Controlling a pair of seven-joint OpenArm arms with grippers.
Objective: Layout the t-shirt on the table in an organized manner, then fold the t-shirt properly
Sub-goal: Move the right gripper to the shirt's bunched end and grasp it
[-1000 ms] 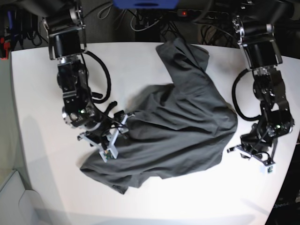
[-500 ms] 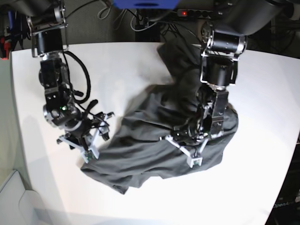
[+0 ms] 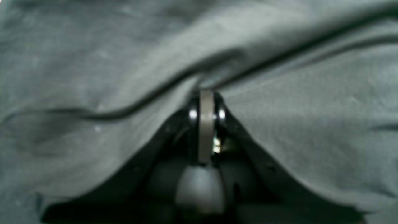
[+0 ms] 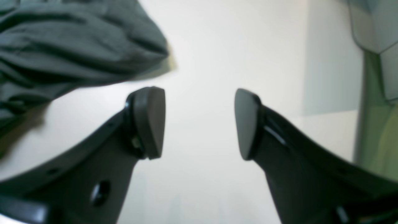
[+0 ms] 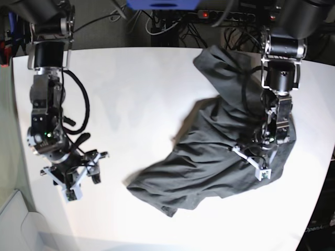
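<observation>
The dark grey t-shirt (image 5: 209, 151) lies crumpled on the right half of the white table (image 5: 131, 94), with one part stretched toward the far edge. My left gripper (image 5: 251, 157) rests on its right side. In the left wrist view that gripper (image 3: 206, 95) is shut and empty, its fingertips pressing on top of the t-shirt (image 3: 295, 124). My right gripper (image 5: 77, 172) hovers near the table's left edge, apart from the shirt. The right wrist view shows it (image 4: 199, 123) open over bare table (image 4: 202, 46), with a bunched edge of the t-shirt (image 4: 62, 46) at upper left.
Cables and a power strip (image 5: 220, 15) lie beyond the table's far edge. The table's rounded left edge (image 5: 23, 172) runs close beside my right arm. Bare white tabletop stretches between the two arms.
My left gripper has moved right and dragged the t-shirt with it, away from the left side. My right arm has drawn back to the left and toward the front, clear of the cloth.
</observation>
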